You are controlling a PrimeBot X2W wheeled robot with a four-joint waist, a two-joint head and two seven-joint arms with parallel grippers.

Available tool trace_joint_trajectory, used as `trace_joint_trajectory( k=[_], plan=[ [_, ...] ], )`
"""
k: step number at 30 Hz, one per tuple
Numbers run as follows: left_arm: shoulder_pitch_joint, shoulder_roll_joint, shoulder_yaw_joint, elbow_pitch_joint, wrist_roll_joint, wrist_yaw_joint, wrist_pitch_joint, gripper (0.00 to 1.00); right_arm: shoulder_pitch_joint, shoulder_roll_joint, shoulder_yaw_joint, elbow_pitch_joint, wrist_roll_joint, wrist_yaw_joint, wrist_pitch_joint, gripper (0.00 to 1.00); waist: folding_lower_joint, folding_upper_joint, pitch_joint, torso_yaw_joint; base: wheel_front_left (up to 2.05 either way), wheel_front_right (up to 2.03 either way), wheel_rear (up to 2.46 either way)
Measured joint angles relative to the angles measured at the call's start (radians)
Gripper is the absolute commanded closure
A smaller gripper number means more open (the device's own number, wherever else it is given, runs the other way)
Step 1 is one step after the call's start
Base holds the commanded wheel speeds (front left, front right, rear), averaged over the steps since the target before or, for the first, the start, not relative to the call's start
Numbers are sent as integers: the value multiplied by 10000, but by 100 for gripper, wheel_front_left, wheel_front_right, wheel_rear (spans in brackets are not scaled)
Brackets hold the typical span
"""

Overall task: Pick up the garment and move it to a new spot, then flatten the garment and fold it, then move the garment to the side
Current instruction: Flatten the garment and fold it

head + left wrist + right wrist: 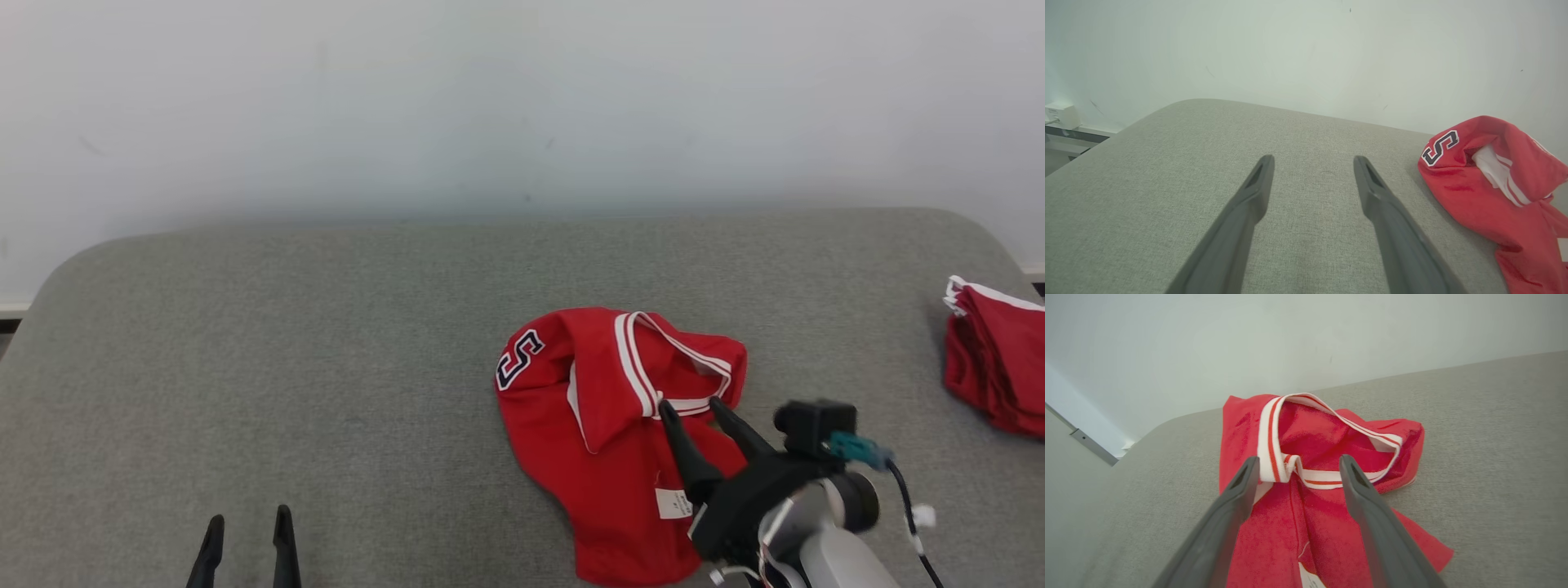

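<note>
Crumpled red garment [604,425] on the grey worktop [326,327], both hands released.

The garment lies bunched right of centre, its number patch [519,358] on the left and a white label [673,503] near the front edge. The right hand [690,404] is over it, fingers spread either side of the striped collar [1274,437] and gripping nothing. The left hand [250,516] is open over bare worktop, well apart to the left. A second garment [992,359] sits at the far right.

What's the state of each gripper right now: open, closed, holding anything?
Left gripper: open, empty, above the grey surface.
Right gripper: open, nothing gripped, its tips at the red garment by the striped collar.
</note>
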Motion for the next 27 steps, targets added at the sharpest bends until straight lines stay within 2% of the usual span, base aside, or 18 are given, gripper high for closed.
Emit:
trace_joint_trajectory(
  k=[4, 14, 15, 16, 21, 27],
  plan=[
    [-80, -44, -104, 10, 77, -77, -2, 0, -973, 52, 479, 817, 548, 0, 573, 0, 1, 0, 63, 268, 0, 0, 0],
    [-118, -82, -234, 48, 155, -98, 0, 0, -2324, 84, 861, 2940, 1001, -2, 838, 0, 1, 0, 199, 976, 0, 0, 0],
    [-118, -84, -236, 48, 155, -96, 0, 0, -2378, 86, 1035, 3026, 1162, -2, 840, 45, 2, 0, 201, 1028, 0, 0, 0],
    [-118, -86, -238, 48, 157, -92, 0, 0, -2412, 88, 1204, 3106, 1252, 0, 836, 100, 1, 0, 199, 1070, 0, 0, 0],
    [-87, -94, -234, 58, 157, -75, -2, 0, -2661, 104, 1730, 3266, 1588, -2, 550, 100, 1, 0, 116, 1101, 0, 0, 0],
    [42, -121, -253, -35, 151, 46, 0, 0, -3607, 104, 2523, 2688, 2445, -2, 299, 100, 1, 0, 51, 850, 0, 0, 0]
  ],
)
